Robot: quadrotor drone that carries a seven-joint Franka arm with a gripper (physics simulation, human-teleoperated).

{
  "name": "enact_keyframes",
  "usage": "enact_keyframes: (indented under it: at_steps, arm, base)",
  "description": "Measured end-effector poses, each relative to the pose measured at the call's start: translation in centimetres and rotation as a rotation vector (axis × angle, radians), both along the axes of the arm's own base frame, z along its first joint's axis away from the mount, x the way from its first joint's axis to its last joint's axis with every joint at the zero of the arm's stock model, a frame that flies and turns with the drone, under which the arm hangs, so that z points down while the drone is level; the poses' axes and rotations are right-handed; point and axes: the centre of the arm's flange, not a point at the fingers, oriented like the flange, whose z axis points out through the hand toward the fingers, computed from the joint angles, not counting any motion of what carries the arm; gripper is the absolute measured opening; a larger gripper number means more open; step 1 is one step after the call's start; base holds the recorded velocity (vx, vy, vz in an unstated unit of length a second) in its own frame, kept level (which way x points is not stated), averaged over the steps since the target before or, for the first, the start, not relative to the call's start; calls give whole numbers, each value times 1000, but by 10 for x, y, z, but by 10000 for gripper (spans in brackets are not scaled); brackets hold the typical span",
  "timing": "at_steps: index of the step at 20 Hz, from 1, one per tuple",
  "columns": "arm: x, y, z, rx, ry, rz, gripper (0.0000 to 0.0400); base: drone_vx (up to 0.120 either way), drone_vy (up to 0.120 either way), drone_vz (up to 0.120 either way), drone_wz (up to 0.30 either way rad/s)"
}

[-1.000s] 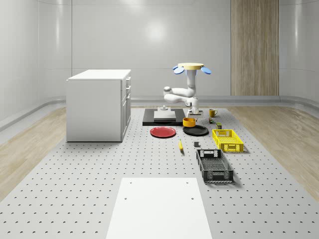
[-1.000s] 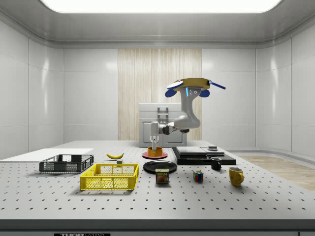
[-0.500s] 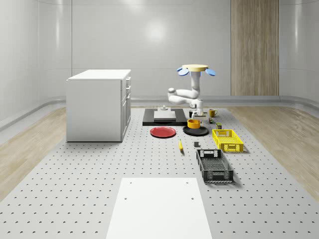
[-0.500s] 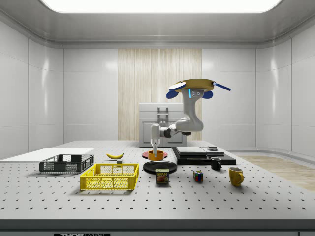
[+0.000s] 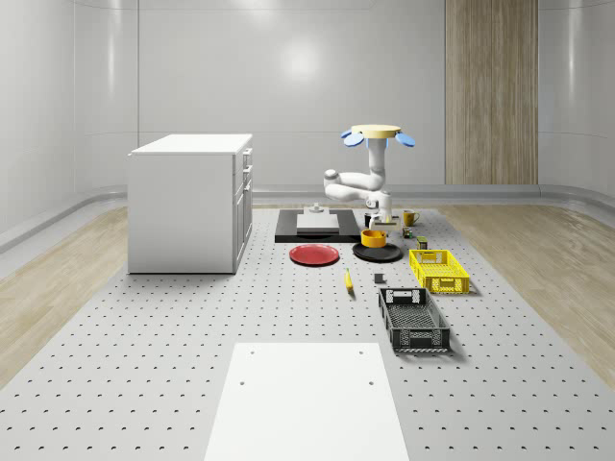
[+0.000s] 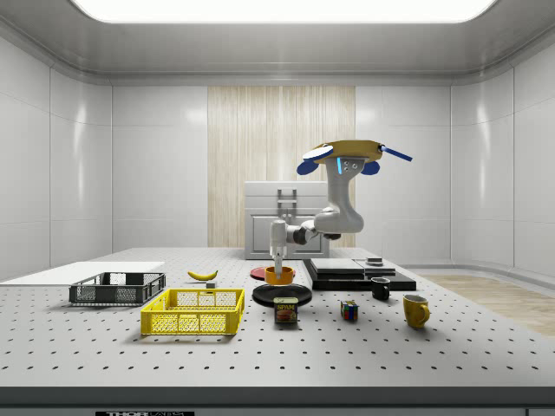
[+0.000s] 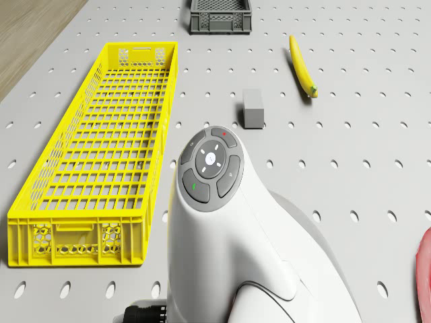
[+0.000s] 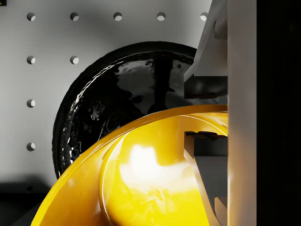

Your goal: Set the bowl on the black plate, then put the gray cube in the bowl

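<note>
Orange bowl gripped at rim by end effector, held just above black plate. Drone hovers nearby. Can label reads SPAM.

A white cabinet stands on the perforated table at the whole-scene view's left, with a white sheet lying flat on the near end. A red plate lies near the dark platform. Nearer the camera a banana lies beside a yellow basket, and a dark crate sits just in front of that basket. In the side view a tin, a small multicoloured cube, a dark mug and a yellow mug stand apart; the tin's label looks like "SPAM", though I cannot be sure
</note>
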Motion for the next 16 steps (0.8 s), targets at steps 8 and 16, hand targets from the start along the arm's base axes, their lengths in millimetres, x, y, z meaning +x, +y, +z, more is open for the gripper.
enact_keyframes:
  at_steps: [8, 16]
  arm:
    - [0, 0, 0, 0, 0, 0, 100]
    - [0, -2, 16, 0, 0, 0, 100]
  base:
    - [0, 50, -40, 0]
    - [0, 0, 0, 0]
